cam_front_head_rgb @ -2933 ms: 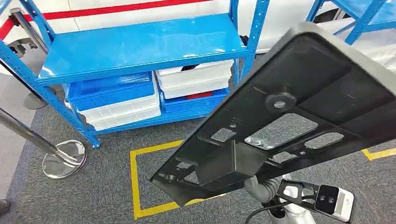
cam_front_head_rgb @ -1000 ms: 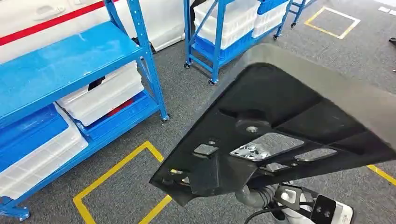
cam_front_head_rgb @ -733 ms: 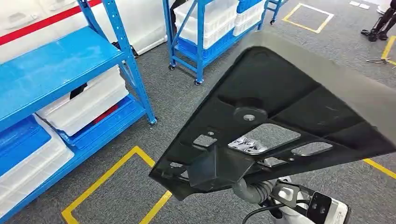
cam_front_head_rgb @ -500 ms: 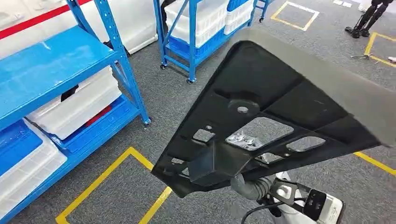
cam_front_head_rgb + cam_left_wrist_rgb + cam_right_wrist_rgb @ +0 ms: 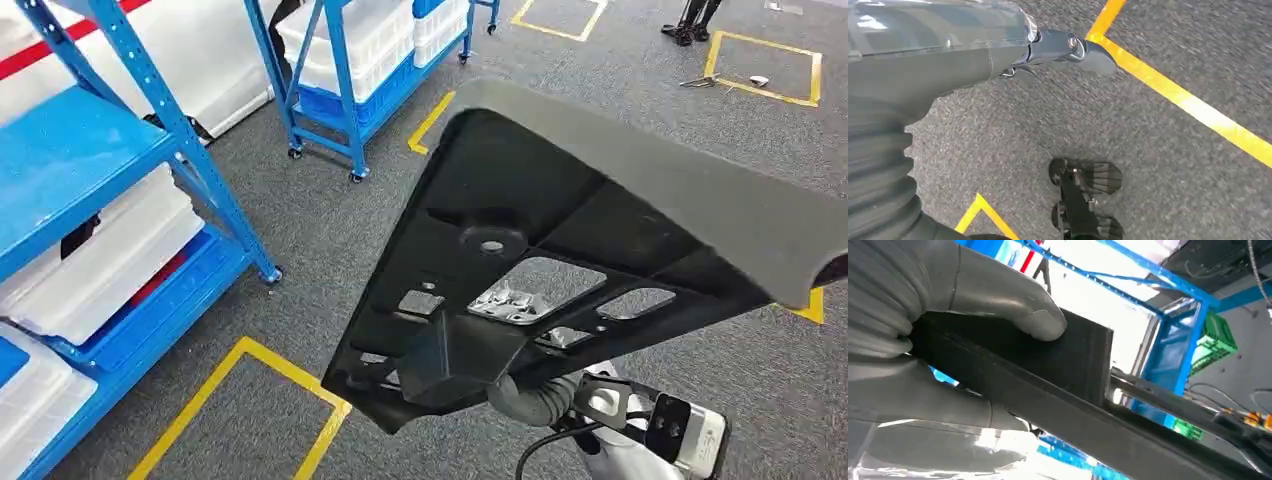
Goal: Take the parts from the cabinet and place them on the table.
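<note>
A large black plastic part, flat and roughly triangular with ribs and cut-out holes, is carried tilted in front of me and hides much of the floor. My right hand grips it from below at its near lower edge. In the right wrist view the grey thumb and fingers of the right hand clamp a thick black block on the part. My left hand hangs over the grey carpet with its thumb stretched out and nothing in it.
A blue shelf rack with white crates on its lower level stands at the left. A second blue wheeled rack with white crates is farther back. Yellow tape squares mark the grey carpet.
The whole view has swung right as I turn: the blue rack has slid to the left edge and more open carpet appears. The black part stays held in my right hand.
</note>
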Robot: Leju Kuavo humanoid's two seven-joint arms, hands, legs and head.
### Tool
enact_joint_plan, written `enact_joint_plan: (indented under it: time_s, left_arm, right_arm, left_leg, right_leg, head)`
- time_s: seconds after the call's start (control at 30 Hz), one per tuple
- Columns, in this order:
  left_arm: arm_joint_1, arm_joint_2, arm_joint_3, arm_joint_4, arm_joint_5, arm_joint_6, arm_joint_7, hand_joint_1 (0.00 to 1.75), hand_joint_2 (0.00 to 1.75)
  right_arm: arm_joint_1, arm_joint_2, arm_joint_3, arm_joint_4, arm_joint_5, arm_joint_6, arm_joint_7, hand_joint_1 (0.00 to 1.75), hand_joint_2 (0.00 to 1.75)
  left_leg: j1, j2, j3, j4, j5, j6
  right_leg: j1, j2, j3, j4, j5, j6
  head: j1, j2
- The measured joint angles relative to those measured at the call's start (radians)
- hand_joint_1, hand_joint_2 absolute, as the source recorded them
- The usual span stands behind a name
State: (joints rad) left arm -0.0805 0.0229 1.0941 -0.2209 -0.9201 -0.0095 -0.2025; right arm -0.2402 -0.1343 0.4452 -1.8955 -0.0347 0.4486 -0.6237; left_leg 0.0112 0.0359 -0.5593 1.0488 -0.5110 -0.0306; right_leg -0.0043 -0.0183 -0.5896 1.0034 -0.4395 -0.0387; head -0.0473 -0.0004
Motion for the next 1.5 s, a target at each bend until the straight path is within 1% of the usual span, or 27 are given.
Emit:
enact_joint_plan:
  time_s: [0.07, 0.13, 0.2, 0.27, 0.3, 0.43, 0.47, 0.5, 0.53, 0.6, 0.63, 0.67, 0.73, 0.77, 0.8, 0.93, 0.97, 1.03, 1.1, 1.13, 1.2, 1.27, 1.3, 1.33, 1.43, 1.47, 1.5]
  left_arm:
    - [0.003, 0.0, 0.011, 0.0, 0.016, 0.03, 0.017, 0.0, 1.75]
    - [0.007, 0.001, 0.028, 0.0, 0.027, 0.047, 0.025, 0.0, 1.75]
    - [0.007, 0.001, 0.035, 0.0, 0.032, 0.05, 0.025, 0.0, 1.75]
    - [0.006, 0.002, 0.042, 0.0, 0.032, 0.044, 0.016, 0.0, 1.75]
    - [0.006, 0.002, 0.047, 0.0, 0.032, 0.039, 0.01, 0.0, 1.75]
    - [0.003, 0.002, 0.053, 0.0, 0.032, 0.034, 0.001, 0.0, 1.75]
    - [0.0, -0.002, 0.053, 0.0, 0.031, 0.03, 0.001, 0.0, 1.75]
    - [-0.001, -0.002, 0.053, 0.0, 0.03, 0.029, 0.001, 0.0, 1.75]
    - [0.001, -0.002, 0.053, 0.0, 0.029, 0.029, 0.002, 0.0, 1.75]
    - [0.005, -0.002, 0.054, 0.0, 0.026, 0.027, 0.002, 0.0, 1.75]
    - [0.005, -0.002, 0.054, 0.0, 0.022, 0.026, 0.001, 0.0, 1.75]
    - [0.004, -0.002, 0.054, 0.0, 0.018, 0.024, 0.001, 0.0, 1.75]
    - [-0.001, -0.002, 0.053, 0.0, 0.014, 0.021, 0.003, 0.0, 1.75]
    - [-0.003, -0.002, 0.053, 0.0, 0.01, 0.021, 0.005, 0.0, 1.75]
    - [-0.004, -0.002, 0.053, 0.0, 0.01, 0.021, 0.005, 0.0, 1.75]
    - [-0.009, 0.003, 0.054, -0.001, 0.015, 0.021, 0.0, 0.0, 1.75]
    - [-0.011, 0.005, 0.054, -0.002, 0.019, 0.021, -0.005, 0.0, 1.75]
    - [-0.012, 0.007, 0.054, -0.002, 0.021, 0.018, -0.018, 0.0, 1.75]
    - [-0.006, 0.012, 0.058, -0.002, 0.027, 0.016, -0.024, 0.0, 1.75]
    - [-0.003, 0.013, 0.059, -0.002, 0.029, 0.013, -0.027, 0.0, 1.75]
    - [0.002, 0.013, 0.062, -0.002, 0.035, 0.011, -0.032, 0.0, 1.75]
    - [0.001, 0.016, 0.072, -0.002, 0.049, 0.011, -0.035, 0.0, 1.75]
    - [0.003, 0.017, 0.08, -0.002, 0.06, 0.011, -0.037, 0.0, 1.75]
    - [0.003, 0.019, 0.087, -0.002, 0.068, 0.011, -0.037, 0.0, 1.75]
    - [0.002, 0.022, 0.11, -0.002, 0.09, 0.019, -0.031, 0.0, 1.75]
    - [0.0, 0.021, 0.114, -0.002, 0.093, 0.021, -0.028, 0.0, 1.75]
    - [-0.002, 0.02, 0.119, -0.002, 0.093, 0.023, -0.027, 0.0, 1.75]
  right_arm:
    - [-0.013, 0.003, 0.0, 0.013, -0.005, 0.007, 0.0, 1.75, 1.75]
    - [-0.011, 0.006, 0.0, 0.026, 0.002, 0.002, 0.0, 1.75, 1.75]
    - [-0.01, 0.01, 0.0, 0.032, 0.019, -0.009, 0.0, 1.75, 1.75]
    - [-0.001, 0.017, 0.0, 0.033, 0.033, -0.022, 0.0, 1.75, 1.75]
    - [0.004, 0.022, 0.0, 0.032, 0.037, -0.028, 0.0, 1.75, 1.75]
    - [0.028, 0.028, 0.0, 0.025, 0.051, -0.033, 0.0, 1.75, 1.75]
    - [0.033, 0.028, 0.0, 0.023, 0.051, -0.033, 0.0, 1.75, 1.75]
    - [0.032, 0.028, 0.0, 0.02, 0.052, -0.033, 0.0, 1.75, 1.75]
    - [0.032, 0.029, 0.0, 0.019, 0.051, -0.032, 0.0, 1.75, 1.75]
    - [0.034, 0.031, 0.0, 0.019, 0.048, -0.034, 0.0, 1.75, 1.75]
    - [0.034, 0.031, 0.0, 0.019, 0.046, -0.035, 0.0, 1.75, 1.75]
    - [0.033, 0.031, 0.0, 0.019, 0.043, -0.038, 0.0, 1.75, 1.75]
    - [0.025, 0.031, 0.0, 0.019, 0.036, -0.043, 0.0, 1.75, 1.75]
    - [0.018, 0.031, 0.0, 0.02, 0.031, -0.045, 0.0, 1.75, 1.75]
    - [0.009, 0.031, 0.0, 0.02, 0.03, -0.047, 0.0, 1.75, 1.75]
    - [-0.006, 0.03, 0.009, 0.026, 0.029, -0.054, 0.0, 1.75, 1.75]
    - [-0.007, 0.03, 0.013, 0.026, 0.038, -0.061, 0.0, 1.75, 1.75]
    - [-0.011, 0.032, 0.029, 0.029, 0.055, -0.072, 0.0, 1.75, 1.75]
    - [-0.005, 0.034, 0.047, 0.033, 0.065, -0.077, 0.0, 1.75, 1.75]
    - [0.002, 0.034, 0.057, 0.034, 0.068, -0.08, 0.0, 1.75, 1.75]
    - [0.009, 0.034, 0.074, 0.034, 0.069, -0.081, 0.0, 1.75, 1.75]
    - [0.009, 0.036, 0.088, 0.034, 0.066, -0.082, 0.0, 1.75, 1.75]
    - [0.007, 0.04, 0.097, 0.037, 0.062, -0.082, 0.0, 1.75, 1.75]
    - [0.004, 0.044, 0.105, 0.039, 0.058, -0.082, 0.0, 1.75, 1.75]
    - [0.0, 0.06, 0.13, 0.047, 0.052, -0.082, 0.0, 1.75, 1.75]
    - [-0.001, 0.066, 0.136, 0.049, 0.052, -0.082, 0.0, 1.75, 1.75]
    - [-0.001, 0.071, 0.14, 0.051, 0.052, -0.082, 0.0, 1.75, 1.75]
  left_leg:
    - [0.001, -0.026, -0.08, 0.17, -0.085, -0.006]
    - [0.001, -0.027, -0.137, 0.28, -0.111, -0.009]
    - [0.001, -0.03, -0.107, 0.201, -0.044, -0.006]
    - [0.004, -0.059, -0.015, 0.004, 0.054, 0.001]
    - [0.007, -0.114, 0.006, -0.039, 0.045, 0.006]
    - [0.003, -0.078, 0.007, -0.048, 0.053, 0.026]
    - [0.01, -0.065, 0.009, -0.057, 0.059, 0.036]
    - [0.009, -0.056, 0.009, -0.059, 0.059, 0.044]
    - [0.007, -0.045, 0.009, -0.059, 0.058, 0.047]
    - [0.005, -0.02, 0.008, -0.059, 0.057, 0.05]
    - [0.005, -0.008, 0.008, -0.058, 0.056, 0.049]
    - [0.005, 0.002, 0.008, -0.058, 0.056, 0.049]
    - [0.005, 0.02, 0.013, -0.058, 0.052, 0.044]
    - [0.005, 0.029, 0.018, -0.057, 0.049, 0.041]
    - [0.003, 0.035, 0.02, -0.057, 0.047, 0.037]
    - [-0.004, 0.07, 0.024, -0.057, 0.041, 0.013]
    - [-0.001, 0.07, 0.022, -0.053, 0.033, 0.006]
    - [0.003, 0.0, -0.008, 0.029, -0.022, 0.0]
    - [0.004, -0.026, -0.092, 0.204, -0.103, -0.007]
    - [0.004, -0.027, -0.125, 0.268, -0.118, -0.008]
    - [0.004, -0.028, -0.122, 0.24, -0.071, -0.006]
    - [0.006, -0.041, -0.042, 0.059, 0.029, -0.002]
    - [0.01, -0.077, -0.003, -0.031, 0.057, 0.001]
    - [0.009, -0.095, 0.003, -0.046, 0.044, 0.002]
    - [0.001, -0.073, 0.003, -0.044, 0.05, 0.021]
    - [0.009, -0.065, 0.005, -0.051, 0.055, 0.03]
    - [0.01, -0.053, 0.006, -0.055, 0.059, 0.036]
  right_leg:
    - [0.001, 0.022, -0.002, 0.0, 0.001, -0.006]
    - [0.003, 0.045, -0.002, 0.001, 0.001, -0.006]
    - [0.002, 0.069, 0.0, 0.003, 0.002, -0.005]
    - [0.001, 0.092, 0.004, 0.007, -0.002, 0.0]
    - [0.003, 0.101, 0.001, 0.011, -0.003, 0.006]
    - [0.001, 0.135, -0.01, 0.008, 0.005, 0.032]
    - [0.001, 0.107, -0.013, 0.018, -0.003, 0.035]
    - [0.005, 0.059, -0.027, 0.048, -0.028, 0.038]
    - [0.003, 0.037, -0.059, 0.115, -0.07, 0.041]
    - [-0.002, 0.028, -0.141, 0.284, -0.143, 0.047]
    - [-0.004, 0.027, -0.166, 0.334, -0.152, 0.049]
    - [-0.006, 0.025, -0.166, 0.331, -0.135, 0.051]
    - [-0.008, 0.011, -0.089, 0.186, -0.053, 0.049]
    - [-0.007, -0.009, -0.032, 0.083, -0.011, 0.044]
    - [-0.001, -0.049, 0.002, 0.016, -0.012, 0.038]
    - [0.01, -0.014, -0.005, 0.01, -0.011, 0.022]
    - [0.0, -0.003, 0.001, 0.0, -0.005, 0.012]
    - [-0.002, 0.007, 0.002, -0.001, -0.004, 0.002]
    - [-0.001, 0.03, 0.0, -0.001, -0.003, -0.001]
    - [0.0, 0.042, 0.0, 0.0, -0.003, -0.001]
    - [0.0, 0.065, 0.002, 0.001, -0.004, -0.001]
    - [-0.001, 0.088, 0.006, 0.004, -0.006, 0.003]
    - [-0.001, 0.098, 0.006, 0.007, -0.009, 0.008]
    - [0.004, 0.108, 0.002, 0.014, -0.009, 0.014]
    - [-0.003, 0.127, -0.005, 0.008, -0.002, 0.032]
    - [0.002, 0.134, -0.007, 0.009, -0.003, 0.039]
    - [0.001, 0.102, -0.01, 0.025, -0.017, 0.041]
  head:
    - [0.0, 0.0]
    - [0.0, 0.0]
    - [0.0, 0.0]
    - [0.0, 0.0]
    - [0.0, 0.0]
    - [0.0, 0.0]
    - [0.0, 0.0]
    - [0.0, 0.0]
    - [0.0, 0.0]
    - [0.0, 0.0]
    - [0.0, 0.0]
    - [0.0, 0.0]
    - [0.0, 0.0]
    - [0.0, 0.0]
    - [0.0, 0.0]
    - [0.0, 0.0]
    - [0.0, 0.0]
    - [0.0, 0.0]
    - [0.0, 0.0]
    - [0.0, 0.0]
    - [0.0, 0.0]
    - [0.0, 0.0]
    - [0.0, 0.0]
    - [0.0, 0.0]
    - [0.0, 0.0]
    - [0.0, 0.0]
    - [0.0, 0.0]
